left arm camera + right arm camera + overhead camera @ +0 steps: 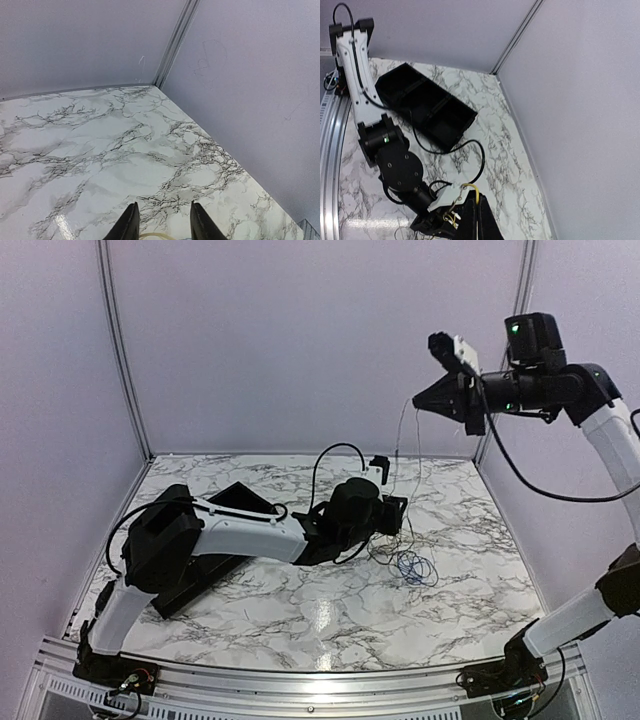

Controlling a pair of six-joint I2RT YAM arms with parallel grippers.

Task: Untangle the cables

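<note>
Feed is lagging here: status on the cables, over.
Right gripper shut on yellow cable, raised high. Left gripper open, low over table. Blue cable looped beside it. Nothing blocking.

Setup sits in a little booth. The table [250, 610] has a white marble-look top with grey-black veining. It's pretty glossy, and there's a bright glare spot [322, 615] towards the front. Plain pale lilac-grey panels close it in on three sides: back wall [320, 340], left wall [50, 390] and right wall [590, 270]. Thin silvery metal posts run up both back corners, the left post [122, 350] and the right post [520, 280]. A ribbed aluminium rail [300, 685] runs along the table's near edge. Lighting is soft and even, with barely any hard shadows.
</note>
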